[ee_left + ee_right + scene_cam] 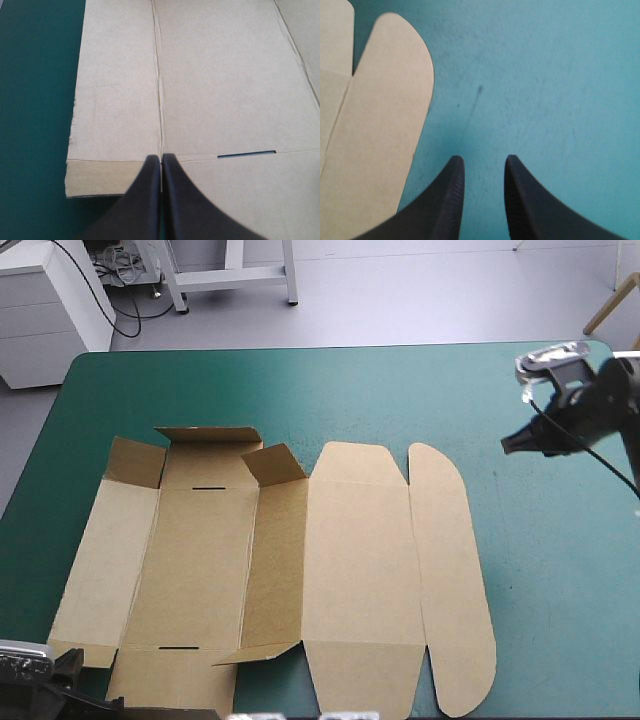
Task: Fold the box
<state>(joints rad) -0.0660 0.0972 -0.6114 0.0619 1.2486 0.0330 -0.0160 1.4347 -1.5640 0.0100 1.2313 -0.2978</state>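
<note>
Box (350, 550), creased board, lies unfolded; left hand (161, 158) closed, right hand (483, 160) parted, both empty.

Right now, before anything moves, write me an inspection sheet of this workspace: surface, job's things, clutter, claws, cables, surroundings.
Surface: teal-green cover, smooth, with one faint dark streak.
Job's things: box, brown board lying open and mostly flat; small flaps on its left half stand raised; no walls tucked.
Clutter: nothing seen.
Claws: left claw shut, tip over a crease at the box's near left corner; right claw open, over bare cover beside the box's rounded flap.
Cables: a black one along the right claw's arm, more by the white cabinet beyond the table.
Surroundings: grey floor with a white drawer cabinet, a metal stand and a wooden chair leg.
</note>
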